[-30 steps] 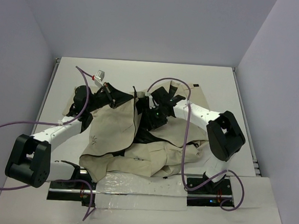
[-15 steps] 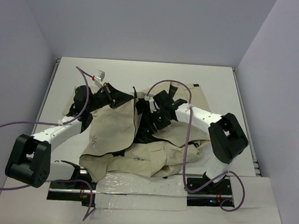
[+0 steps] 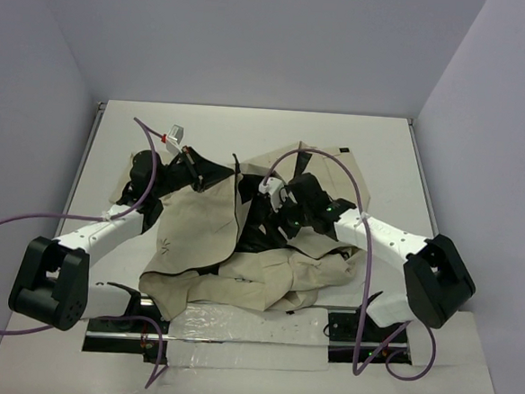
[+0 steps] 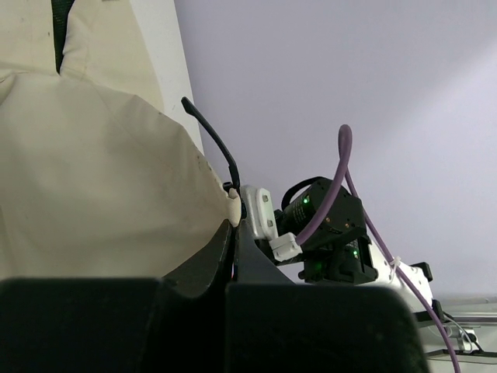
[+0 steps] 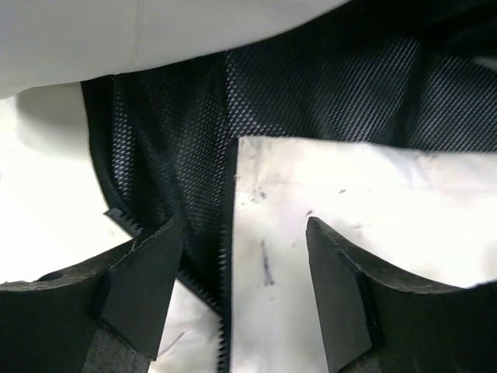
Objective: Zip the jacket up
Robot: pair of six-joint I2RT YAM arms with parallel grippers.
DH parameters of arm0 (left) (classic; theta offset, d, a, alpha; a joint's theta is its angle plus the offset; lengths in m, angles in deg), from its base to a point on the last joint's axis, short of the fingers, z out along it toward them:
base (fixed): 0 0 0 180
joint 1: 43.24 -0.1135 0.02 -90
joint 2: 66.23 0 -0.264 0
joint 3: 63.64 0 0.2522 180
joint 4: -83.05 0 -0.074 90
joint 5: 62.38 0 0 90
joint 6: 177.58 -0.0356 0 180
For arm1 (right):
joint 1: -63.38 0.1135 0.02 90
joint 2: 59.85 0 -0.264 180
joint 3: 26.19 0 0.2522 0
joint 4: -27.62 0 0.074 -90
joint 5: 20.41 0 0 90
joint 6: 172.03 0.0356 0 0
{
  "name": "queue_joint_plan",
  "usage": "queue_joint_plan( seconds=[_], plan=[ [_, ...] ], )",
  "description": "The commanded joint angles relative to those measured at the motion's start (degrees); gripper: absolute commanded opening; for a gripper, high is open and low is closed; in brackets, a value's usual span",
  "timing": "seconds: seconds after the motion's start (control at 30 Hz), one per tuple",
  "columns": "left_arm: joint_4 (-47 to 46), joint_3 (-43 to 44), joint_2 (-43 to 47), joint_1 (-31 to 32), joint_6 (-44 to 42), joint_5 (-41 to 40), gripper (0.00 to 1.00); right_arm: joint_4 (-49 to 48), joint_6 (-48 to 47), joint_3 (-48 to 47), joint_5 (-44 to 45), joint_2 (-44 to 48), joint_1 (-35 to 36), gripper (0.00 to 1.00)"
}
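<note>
The beige jacket [image 3: 197,237] lies crumpled mid-table, black lining [image 3: 260,237] showing at its centre and a small star-like mark [image 3: 166,242] on the left panel. My left gripper [image 3: 194,178] is shut on the jacket's upper edge; in the left wrist view the jaws [image 4: 233,225] pinch the beige fabric [image 4: 93,186] beside a dark zipper strip [image 4: 213,144]. My right gripper [image 3: 275,211] is open over the lining. In the right wrist view its fingers [image 5: 144,280] straddle the zipper teeth [image 5: 227,311] along a beige panel [image 5: 349,194], with black mesh [image 5: 311,85] beyond.
A small white and red cable connector sits at my left gripper. A clear plastic sheet [image 3: 235,326] covers the near edge between the arm bases. Purple cables [image 3: 149,144] loop over both arms. Walls close in on both sides.
The right arm's elbow has swung out to the right and nearer. Its gripper has shifted slightly nearer over the black lining. The left arm has not moved.
</note>
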Motion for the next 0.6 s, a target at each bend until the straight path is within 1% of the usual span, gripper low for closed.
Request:
queue_joint_plan(
  seconds=[0.0, 0.1, 0.2, 0.33, 0.43, 0.57],
  plan=[
    [0.09, -0.06, 2.29, -0.26, -1.29, -0.84, 0.00, -6.00, -3.97, -1.51, 1.10, -0.96, -0.79, 0.72],
    [-0.04, -0.18, 2.50, -0.26, -1.17, -0.92, 0.00, -4.93, -1.91, -4.87, -0.90, -6.08, -2.17, 0.72],
    [0.26, -0.37, 3.04, -0.26, -1.25, -1.15, 0.00, -5.03, -0.28, -8.22, 0.27, -9.96, -2.56, 0.72],
    [1.48, -0.23, 3.74, -0.26, -1.75, -1.10, 0.00, -5.27, 0.09, -9.96, -0.10, -11.67, -2.73, 0.72],
    [2.18, -0.21, 4.32, -0.26, -2.06, -1.57, 0.00, -1.86, 0.38, -11.78, 0.04, -13.83, -2.73, 0.72],
    [1.95, -0.44, 4.39, -0.26, -1.96, -1.83, 0.00, -0.75, 0.98, -11.91, 0.12, -14.42, -2.73, 0.71]
  ],
)
